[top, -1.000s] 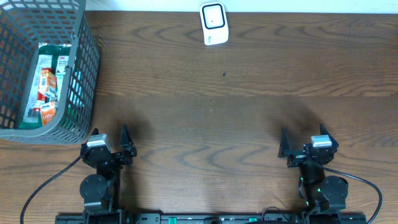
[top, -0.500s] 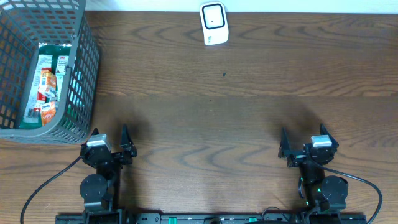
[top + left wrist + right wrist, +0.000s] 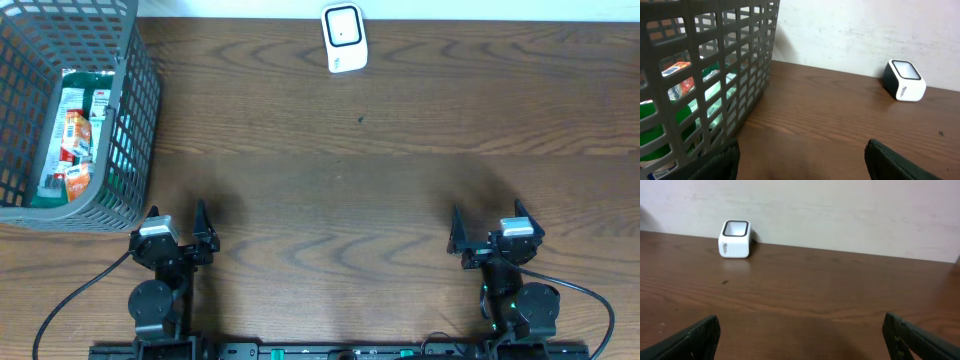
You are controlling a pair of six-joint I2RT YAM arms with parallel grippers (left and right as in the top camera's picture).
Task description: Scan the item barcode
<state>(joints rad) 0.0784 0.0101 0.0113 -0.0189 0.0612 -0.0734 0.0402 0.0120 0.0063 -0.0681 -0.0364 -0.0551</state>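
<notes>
Nothing has moved since the earlier frame: both arms, the basket and the scanner stand exactly as they did.

At the far left the basket (image 3: 135, 120) sits on the table (image 3: 330, 180). Inside it lie the packets (image 3: 75, 140), red, white and green. They are the things to scan, and we cannot see any barcode on them from here. The left gripper (image 3: 176, 212) is parked at the near edge, just beside the basket's near corner but not touching it. Its fingers are spread apart and hold nothing. The scanner (image 3: 344, 38), a small white box with a dark window, stands at the far edge near the middle, well apart from both arms. At the right, the right gripper (image 3: 487, 214) is parked in the same way, its fingers fully apart and empty.

We judge that the task is at its very start, and no packet has been picked up yet. The next move should belong to the left arm, which is nearest. It must rise over the basket wall, come down inside and close on one packet. The high wall and the crowded packets will ask for a careful, steep approach.
</notes>
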